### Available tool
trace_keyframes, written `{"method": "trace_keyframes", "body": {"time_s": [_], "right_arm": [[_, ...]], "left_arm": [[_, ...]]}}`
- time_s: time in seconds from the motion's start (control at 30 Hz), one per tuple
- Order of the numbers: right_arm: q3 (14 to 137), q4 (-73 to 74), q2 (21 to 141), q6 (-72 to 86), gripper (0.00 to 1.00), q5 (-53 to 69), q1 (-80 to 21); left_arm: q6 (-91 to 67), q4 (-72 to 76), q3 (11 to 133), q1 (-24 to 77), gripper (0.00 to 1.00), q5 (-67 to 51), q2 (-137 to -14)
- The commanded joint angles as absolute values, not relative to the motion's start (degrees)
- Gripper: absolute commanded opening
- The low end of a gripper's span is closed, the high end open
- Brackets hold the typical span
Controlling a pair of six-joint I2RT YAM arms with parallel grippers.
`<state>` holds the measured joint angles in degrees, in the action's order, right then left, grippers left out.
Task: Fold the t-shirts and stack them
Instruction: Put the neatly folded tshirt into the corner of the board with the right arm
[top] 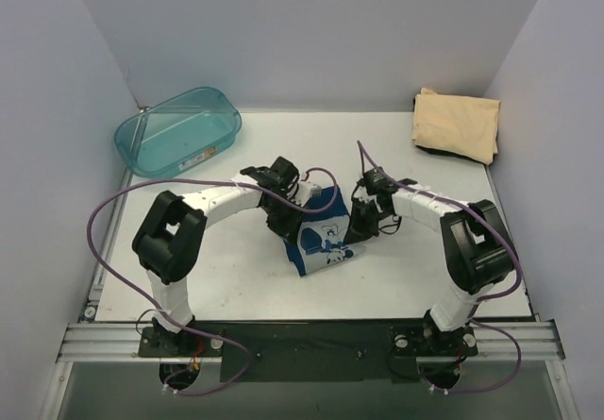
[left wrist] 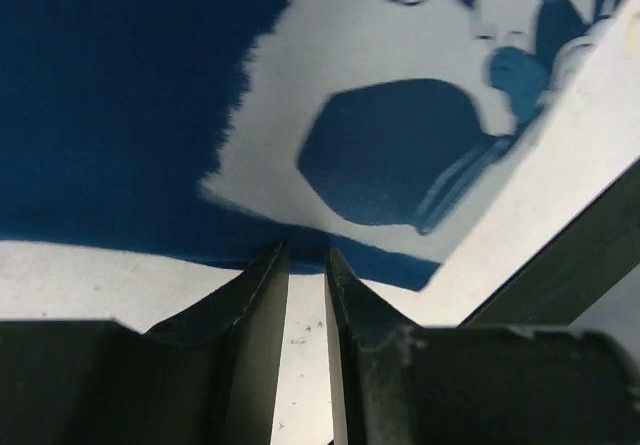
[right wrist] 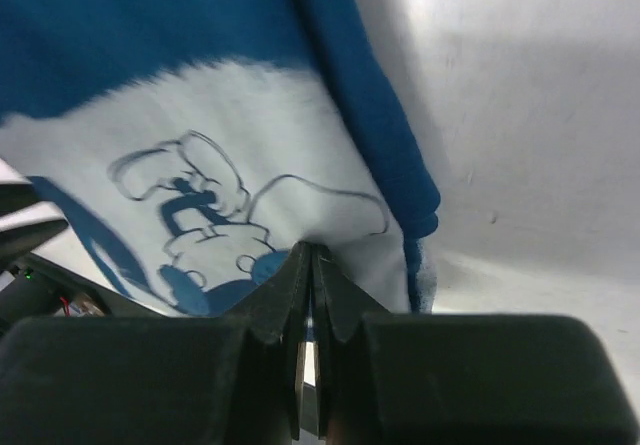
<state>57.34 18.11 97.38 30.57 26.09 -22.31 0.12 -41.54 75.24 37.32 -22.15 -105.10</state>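
Note:
The navy t-shirt (top: 321, 236) with a white printed graphic lies partly folded at the table's middle, between both grippers. My left gripper (top: 291, 214) is at its left edge; in the left wrist view the jaws (left wrist: 306, 250) stand nearly together, pinching the navy hem (left wrist: 120, 115). My right gripper (top: 359, 220) is shut on the shirt's right side, and the cloth (right wrist: 250, 135) bunches at its tips (right wrist: 310, 250). The tan t-shirt (top: 457, 124) lies folded at the back right. A dark strip (top: 416, 110) shows under its left edge.
A translucent teal tub (top: 179, 129) stands at the back left. Grey walls close in the white table (top: 236, 278) on three sides. Purple cables loop from both arms.

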Motion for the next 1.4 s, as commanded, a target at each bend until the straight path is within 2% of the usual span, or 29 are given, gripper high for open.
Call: {"method": "trace_keyframes", "body": {"time_s": [0.0,0.2,0.4,0.6,0.67,0.7,0.77,0.83,0.97,1.13,1.37], "right_arm": [[50.2,9.94,95.19,40.67,0.0,27.17,-25.92],[42.73,8.61,89.13,48.33,0.0,23.38,-32.69],[42.26,8.61,83.59,47.38,0.0,22.84,-29.11],[51.22,13.18,83.57,36.92,0.2,23.29,-17.08],[53.86,13.45,86.02,34.81,0.29,23.12,-14.95],[54.75,14.14,87.26,33.85,0.4,23.38,-14.42],[57.65,16.68,90.69,32.53,0.51,23.03,-13.97],[59.32,19.06,92.72,32.17,0.57,22.06,-14.24],[54.42,17.41,92.9,33.66,0.61,22.76,-15.2],[48.43,8.2,95.53,37.43,0.62,26.54,-15.91],[48.69,0.53,102.03,38.76,0.6,27.33,-15.38]], "left_arm": [[-1.15,-36.3,76.28,36.12,0.31,-21.9,-109.06],[3.95,-35.77,82.44,34.02,0.31,-12.75,-114.7],[9.31,-40.25,84.28,31.82,0.34,-15.82,-111.63],[12.05,-42.64,90.43,30.85,0.47,-23.64,-109.6],[8.71,-39.39,92.1,30.33,0.53,-23.29,-110.99],[5.31,-37.9,93.07,29.97,0.6,-22.25,-111.88],[-0.16,-38.05,94.74,28.66,0.68,-20.67,-113.99],[-5.61,-38.23,93.7,27.51,0.73,-19.87,-114.61],[-9.84,-32.0,83.07,28.12,0.79,-20.03,-109.52],[-14.76,-23.66,73.58,30.32,0.79,-23.03,-107.31],[-15.03,-22.85,75.23,30.24,0.79,-21.35,-111.79]]}}
